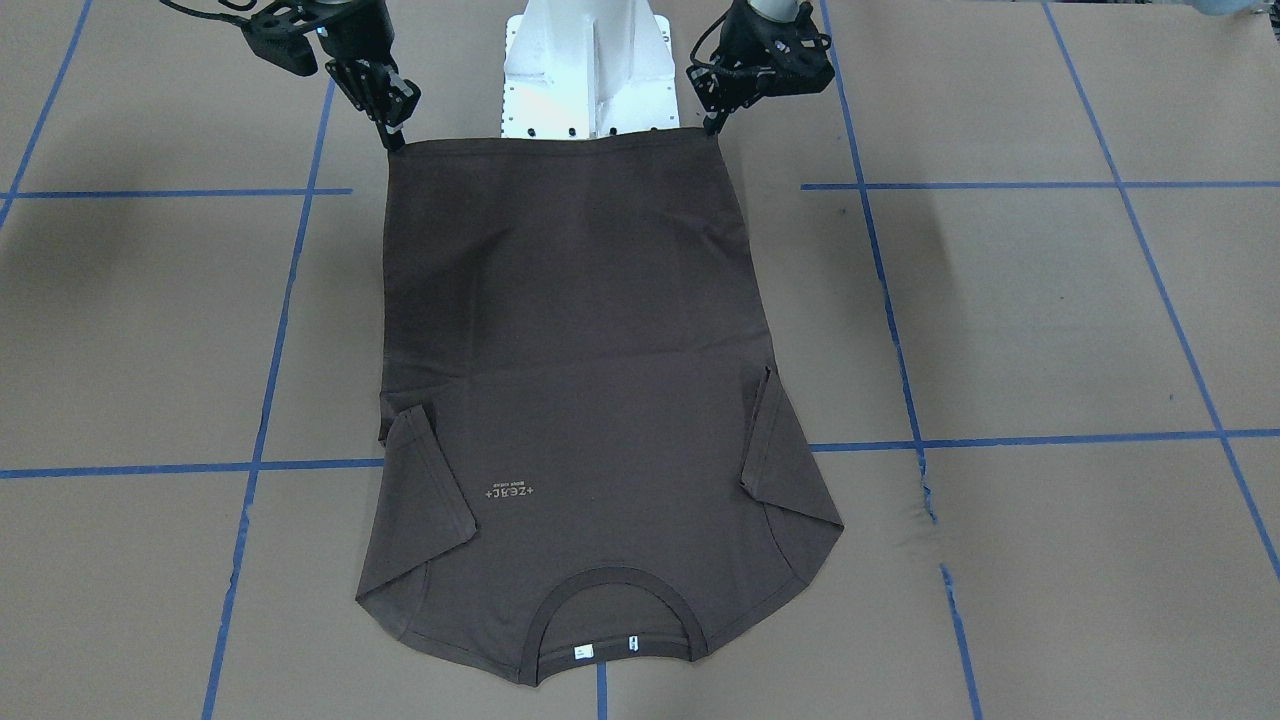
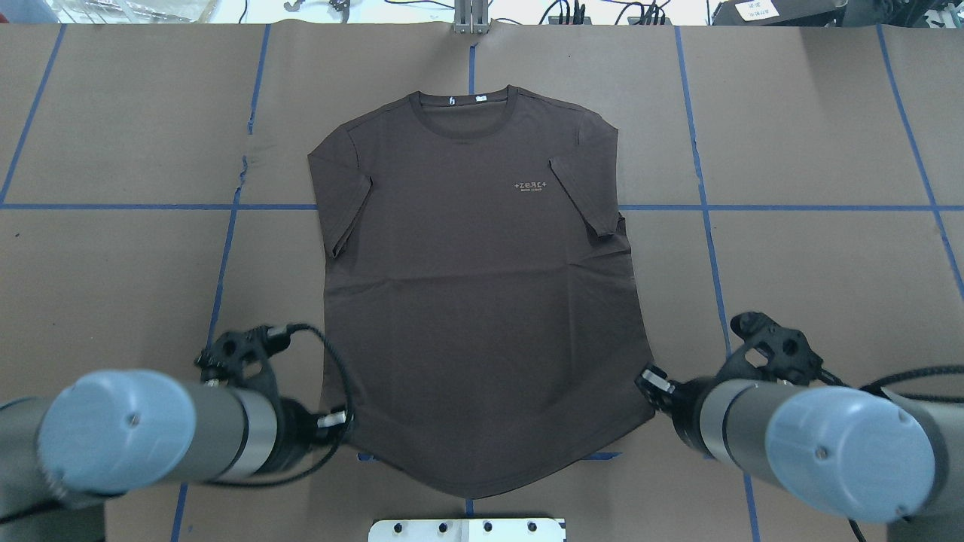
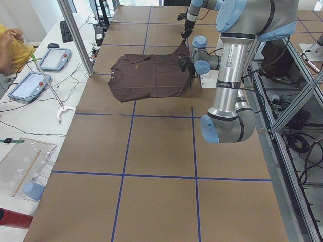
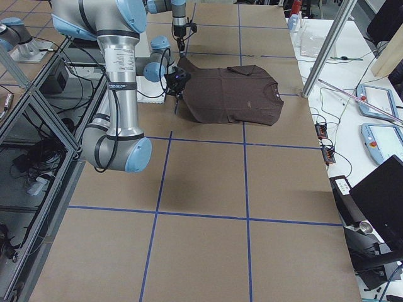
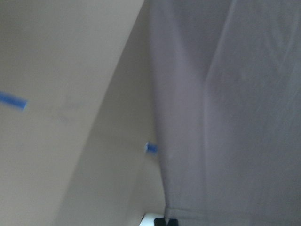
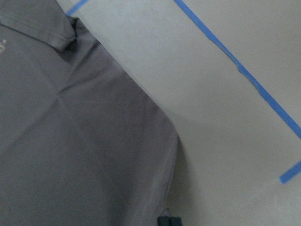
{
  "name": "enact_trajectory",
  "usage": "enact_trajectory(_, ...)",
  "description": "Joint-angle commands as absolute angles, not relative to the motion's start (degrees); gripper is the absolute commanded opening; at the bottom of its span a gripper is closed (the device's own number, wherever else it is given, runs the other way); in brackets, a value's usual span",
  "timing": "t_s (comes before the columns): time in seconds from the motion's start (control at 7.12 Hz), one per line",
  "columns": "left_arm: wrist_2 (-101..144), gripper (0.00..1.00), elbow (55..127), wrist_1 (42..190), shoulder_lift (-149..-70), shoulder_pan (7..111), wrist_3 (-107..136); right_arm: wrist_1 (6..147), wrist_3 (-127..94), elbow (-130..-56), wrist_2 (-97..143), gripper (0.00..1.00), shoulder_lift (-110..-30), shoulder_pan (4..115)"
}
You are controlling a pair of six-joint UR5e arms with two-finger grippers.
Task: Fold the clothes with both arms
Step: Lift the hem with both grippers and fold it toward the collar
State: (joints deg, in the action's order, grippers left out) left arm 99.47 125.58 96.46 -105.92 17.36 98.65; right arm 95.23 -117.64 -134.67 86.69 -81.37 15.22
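2 T-shirt [image 1: 570, 330] hem corners in left fingers [image 1: 713, 120], right fingers [image 1: 390, 128]

A dark brown short-sleeved T-shirt [image 2: 482, 301] lies chest up on the surface. Its ribbed round collar [image 1: 610, 574] is at the far end, and small pale lettering [image 2: 529, 185] sits on the chest. Both sleeves are folded inward over the body. The near hem is raised and stretched straight between two black tools. The left tool [image 1: 712, 125] pinches its left corner and the right tool [image 1: 392, 135] its right. The silver-grey left arm [image 2: 151, 429] and right arm [image 2: 828, 444], both with light blue joint caps, reach in from the near edge.
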Motion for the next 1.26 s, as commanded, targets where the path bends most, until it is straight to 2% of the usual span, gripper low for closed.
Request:
enact_trajectory(0.0,104.5,0.00,117.2,95.8,-112.3,30.6,84.4,95.3,-105.7,-122.3,96.5,0.00,-70.4,31.3)
enact_trajectory(0.28,104.4,0.00,102.8,99.9,-119.1,39.6,78.9,94.3,-91.3,-104.4,99.3,0.00,-61.0,41.3)
enact_trajectory(0.7,103.2,0.00,85.5,114.1,-123.4,45.1,78.3,74.4,-90.9,-73.6,99.3,0.00,-48.3,46.0)
enact_trajectory(1.12,98.1,0.00,72.6,125.3,-127.4,45.3,78.4,71.9,-90.2,-65.1,99.1,0.00,-44.4,46.9)
